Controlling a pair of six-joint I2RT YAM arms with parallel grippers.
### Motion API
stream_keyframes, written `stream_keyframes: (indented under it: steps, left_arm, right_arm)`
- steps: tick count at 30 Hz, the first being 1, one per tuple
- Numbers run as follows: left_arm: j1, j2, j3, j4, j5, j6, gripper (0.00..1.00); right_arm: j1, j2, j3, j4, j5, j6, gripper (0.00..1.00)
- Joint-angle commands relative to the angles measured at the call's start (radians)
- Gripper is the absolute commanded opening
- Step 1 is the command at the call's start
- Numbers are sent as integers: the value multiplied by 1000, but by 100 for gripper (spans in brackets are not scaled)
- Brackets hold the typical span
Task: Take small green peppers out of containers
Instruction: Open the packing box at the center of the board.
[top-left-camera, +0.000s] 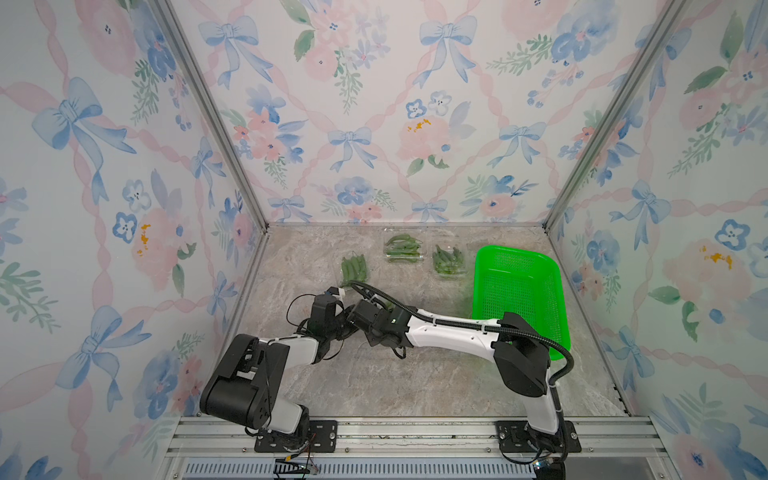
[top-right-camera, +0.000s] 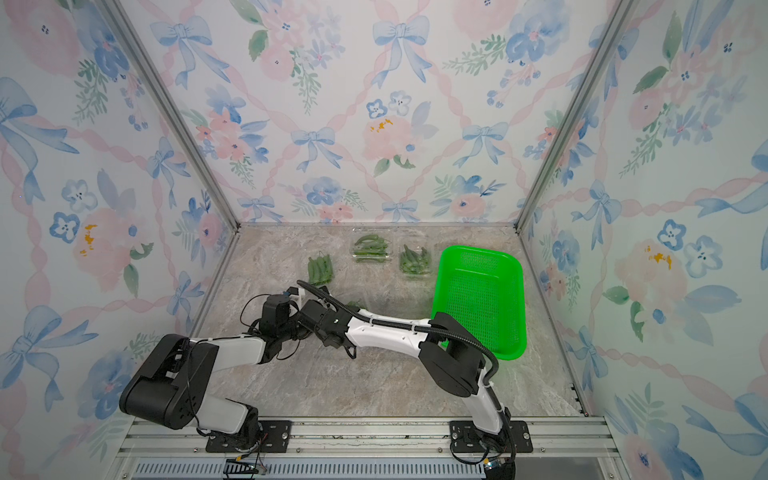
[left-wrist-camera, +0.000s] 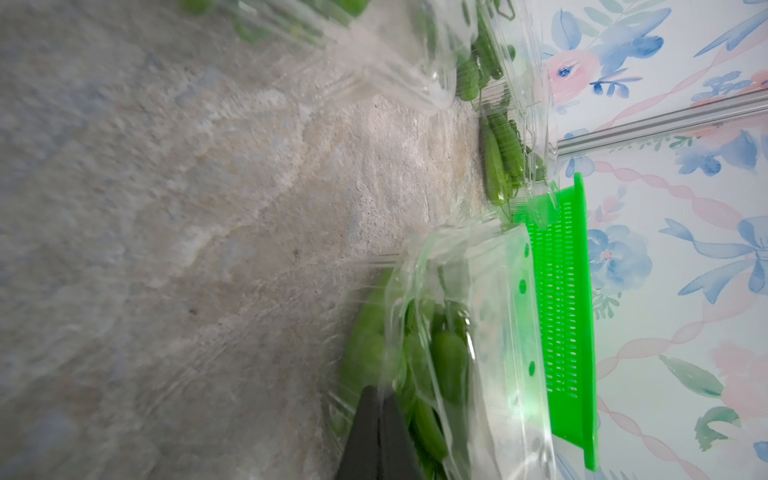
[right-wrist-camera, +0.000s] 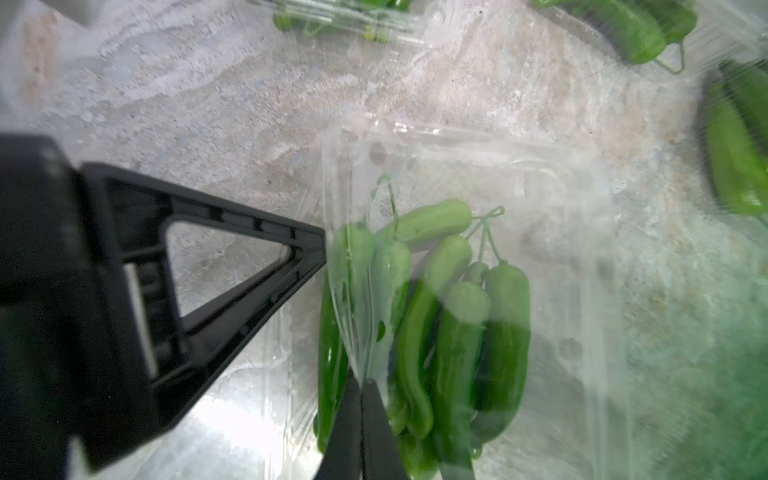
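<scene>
Both arms meet at the middle of the marble table (top-left-camera: 415, 374). A clear container (right-wrist-camera: 540, 187) with several small green peppers (right-wrist-camera: 449, 316) lies under them. My right gripper (right-wrist-camera: 360, 382) is shut on a thin clear flap of this container. In the right wrist view the left gripper's black fingers (right-wrist-camera: 309, 243) touch the container's side. My left gripper (left-wrist-camera: 379, 392) is shut on the same container (left-wrist-camera: 490, 332) at its edge, with peppers (left-wrist-camera: 444, 353) just behind the plastic. From above, the wrists hide all of it but a bit of green (top-left-camera: 388, 305).
Three more clear containers of peppers sit further back (top-left-camera: 354, 269) (top-left-camera: 404, 248) (top-left-camera: 448, 259). A large bright green perforated basket (top-left-camera: 519, 286) stands at the right, close to the right arm (top-left-camera: 449, 328). Patterned walls close in the table on three sides.
</scene>
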Motion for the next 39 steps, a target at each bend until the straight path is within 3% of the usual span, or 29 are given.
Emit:
stream_keyframes:
  steps: [1,13,19,23,27,30,32,39]
  left_arm:
    - [5,24,-3,-120,-56,33,0]
    - [5,14,15,-154,-62,46,1]
    - [5,-38,31,-185,-62,41,10]
    - [5,-48,37,-197,-62,36,12]
    - [5,-55,37,-204,-67,36,23]
    - [7,-72,36,-214,-74,42,25]
    - [8,-84,33,-220,-81,44,32]
    - [9,-117,32,-223,-78,50,47]
  right_arm:
    - [-18,-88,-14,-2,-22,-13,0]
    - [-82,-209,-80,15,-41,-1,0]
    - [-151,-287,-147,9,-101,16,18]
    - [-192,-326,-175,5,-132,25,39]
    - [-251,-380,-213,0,-162,22,57]
    - [-305,-466,-258,-1,-161,1,64]
    - [-349,-529,-301,25,-199,-14,67]
    - [-402,-643,-376,96,-276,-60,68]
